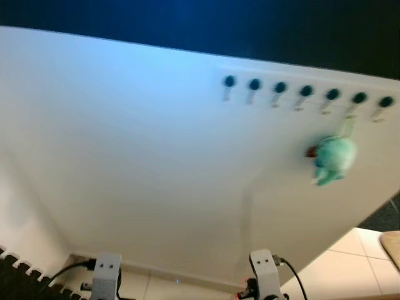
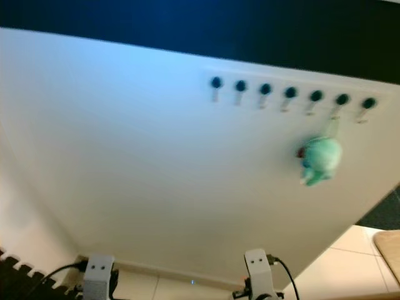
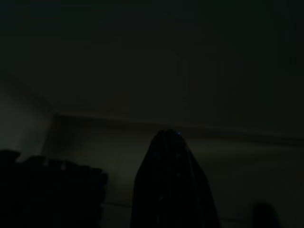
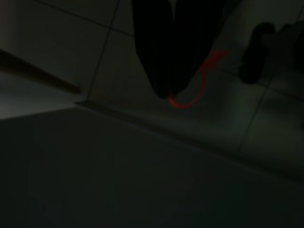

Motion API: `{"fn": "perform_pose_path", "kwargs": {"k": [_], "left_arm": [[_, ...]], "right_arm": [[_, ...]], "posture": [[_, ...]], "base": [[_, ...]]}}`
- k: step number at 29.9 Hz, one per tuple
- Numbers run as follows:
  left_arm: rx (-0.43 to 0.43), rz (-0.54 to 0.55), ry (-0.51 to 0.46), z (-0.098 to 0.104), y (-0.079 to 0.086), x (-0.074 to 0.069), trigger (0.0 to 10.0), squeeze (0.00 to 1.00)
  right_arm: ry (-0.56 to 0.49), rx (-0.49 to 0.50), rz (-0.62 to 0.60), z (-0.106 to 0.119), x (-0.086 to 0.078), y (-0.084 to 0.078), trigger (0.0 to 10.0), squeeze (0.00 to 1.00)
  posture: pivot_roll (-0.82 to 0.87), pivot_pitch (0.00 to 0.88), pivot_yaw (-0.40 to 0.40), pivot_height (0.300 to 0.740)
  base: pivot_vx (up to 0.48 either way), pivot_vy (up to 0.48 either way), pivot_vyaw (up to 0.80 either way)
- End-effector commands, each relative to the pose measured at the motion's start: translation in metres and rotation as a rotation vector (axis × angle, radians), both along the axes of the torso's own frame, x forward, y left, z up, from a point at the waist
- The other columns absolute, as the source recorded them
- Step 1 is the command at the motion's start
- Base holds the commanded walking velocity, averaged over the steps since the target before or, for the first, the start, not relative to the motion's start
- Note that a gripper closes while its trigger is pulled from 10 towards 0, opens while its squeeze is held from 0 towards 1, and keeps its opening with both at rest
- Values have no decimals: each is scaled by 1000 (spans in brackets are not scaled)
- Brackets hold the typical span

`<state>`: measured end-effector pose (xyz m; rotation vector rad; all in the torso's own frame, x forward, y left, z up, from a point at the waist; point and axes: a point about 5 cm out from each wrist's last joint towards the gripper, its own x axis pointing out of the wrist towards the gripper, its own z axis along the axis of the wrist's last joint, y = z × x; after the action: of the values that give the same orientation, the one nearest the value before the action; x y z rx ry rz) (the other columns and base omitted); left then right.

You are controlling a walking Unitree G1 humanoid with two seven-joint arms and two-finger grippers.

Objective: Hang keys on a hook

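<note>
Wall: white wall panel (image 1: 156, 156) ahead of me, dark band above it; head views slightly blurred.
Hooks: row of seven dark round-knobbed hooks (image 1: 305, 91) high on the panel, twd my right, running level w/ a slight downward slope to the right.
Keys: a green plush keychain w/ a red spot (image 1: 333, 159) hangs by a pale strap from the 6th hook (image 1: 359, 98), counted from my left. It dangles below the row, against the panel. Metal keys themselves too blurred to make out.
Floor: pale tiled floor (image 1: 350, 262) at lower right, w/ a skirting strip where panel meets floor. Black toothed-edge mat (image 1: 25, 281) at lower left corner. Tan wooden edge (image 1: 392, 247) at far right.
My arms: both silver arms low, by the bottom edge of the head views; left arm (image 1: 106, 275) and right arm (image 1: 265, 272), each w/ a black cable.
Left end effector (image 3: 172, 185): hangs idle in deep shade; wrist view v. dark, fingers read as one dark mass, pressed together, nothing seen between them.
Right end effector (image 4: 171, 52): points down at the tiled floor near the skirting; fingers close together at the tips, a thin red cord loop (image 4: 190, 92) curling just beside the tips. Can't tell if the cord is pinched or merely lying behind.
</note>
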<state>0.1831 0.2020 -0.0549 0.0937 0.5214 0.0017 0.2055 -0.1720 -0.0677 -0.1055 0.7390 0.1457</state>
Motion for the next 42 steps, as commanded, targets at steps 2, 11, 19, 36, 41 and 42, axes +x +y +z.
{"fn": "perform_pose_path", "kwargs": {"k": [2,11,19,36,41,42], "left_arm": [[17,2,16,-2,3,-4,10000,0],[9,8,18,-3,3,-5,10000,0],[35,-23,13,-3,1,-6,10000,0],[-51,-488,-222,33,-15,-13,10000,0],[-57,-594,-301,54,-14,-16,10000,0],[-59,-606,-313,58,-14,-16,10000,0]], "right_arm": [[18,3,-4,-3,-5,0,10000,0],[18,2,-3,-3,-5,0,10000,0],[13,0,-7,-3,-5,0,10000,0],[-457,178,250,52,23,12,10000,0],[-686,264,330,94,17,20,10000,0],[-718,268,345,101,15,21,10000,0]], "posture": [[82,66,-46,740],[82,67,-48,740],[76,65,-44,740],[53,74,-39,740],[55,77,-39,740],[54,76,-38,740]], "base": [[0,0,0],[0,0,0],[0,0,0],[0,0,0],[0,0,0],[0,0,0]]}}
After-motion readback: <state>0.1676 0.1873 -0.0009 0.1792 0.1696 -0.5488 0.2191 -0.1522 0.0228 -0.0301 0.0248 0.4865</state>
